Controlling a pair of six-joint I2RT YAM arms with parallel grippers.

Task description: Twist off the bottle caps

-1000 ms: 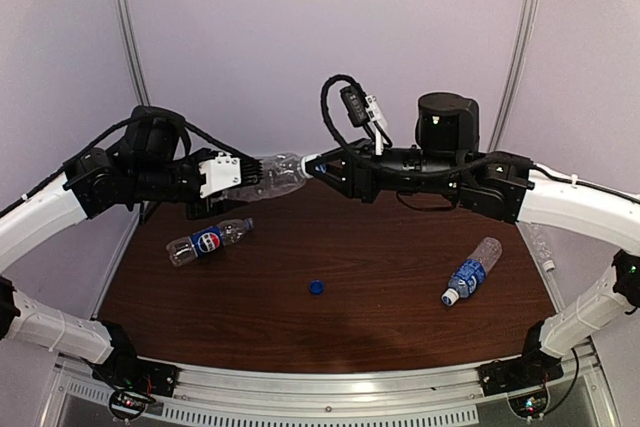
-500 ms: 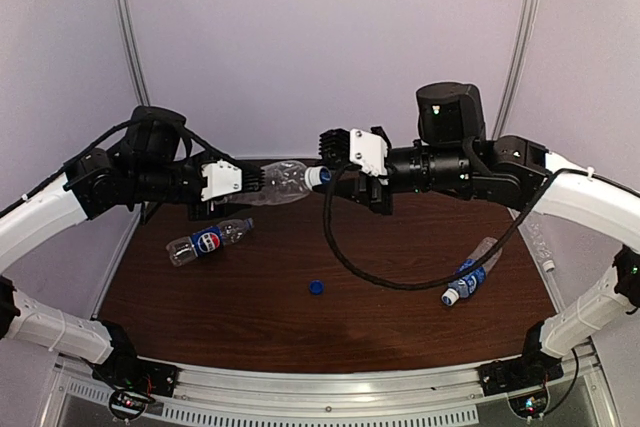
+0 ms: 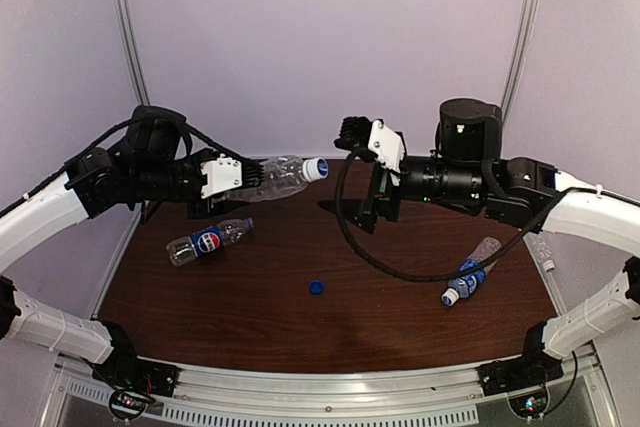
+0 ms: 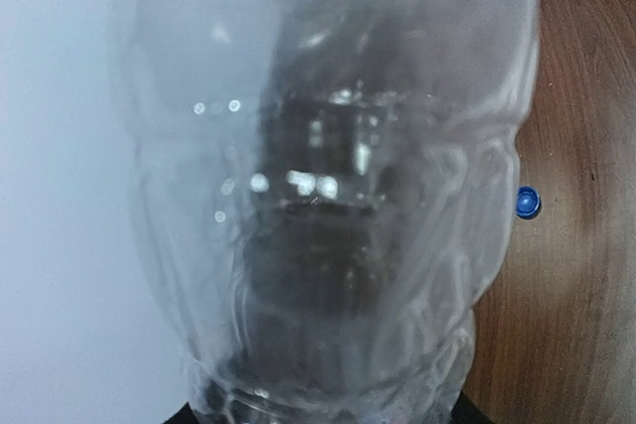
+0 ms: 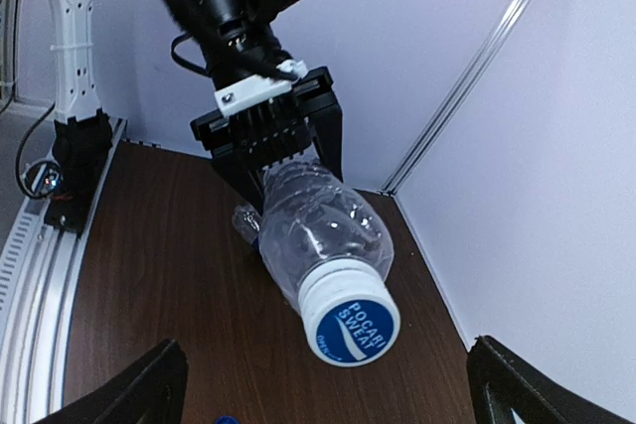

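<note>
The left pincer gripped a clear crinkled plastic bottle above the dark wooden tabletop. Its white-and-blue round cap sat on the neck, just beside the wide-open right pincer, not touching it.

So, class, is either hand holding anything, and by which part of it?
The left hand grips the clear unlabelled bottle around its body, toward the base. The right hand is open, holding nothing.

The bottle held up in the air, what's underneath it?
The brown table, with a Pepsi-labelled bottle lying on it. From the right wrist camera the held bottle covers most of that one.
</note>
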